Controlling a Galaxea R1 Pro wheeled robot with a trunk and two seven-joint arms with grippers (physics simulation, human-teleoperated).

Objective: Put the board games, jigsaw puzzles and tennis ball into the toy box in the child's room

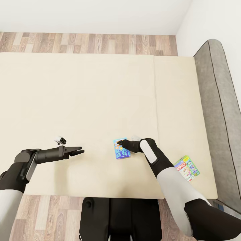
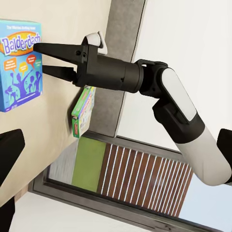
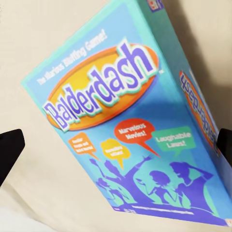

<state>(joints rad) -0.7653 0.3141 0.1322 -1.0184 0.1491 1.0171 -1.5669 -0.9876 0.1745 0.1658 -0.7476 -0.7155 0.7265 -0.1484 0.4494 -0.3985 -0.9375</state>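
Blue board game (image 1: pixel 120 149) — right claw (image 1: pixel 119 143) above

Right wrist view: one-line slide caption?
Open right gripper poised over the blue Balderdash board game lying on the cream bed.

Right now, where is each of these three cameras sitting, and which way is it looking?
Head: on the robot's head, looking down at the bed; both arms show, left tool, right tool.
Left wrist: by the left tool, looking across the bed at the right tool.
Right wrist: by the right tool, close on the blue game.
All three share that game.
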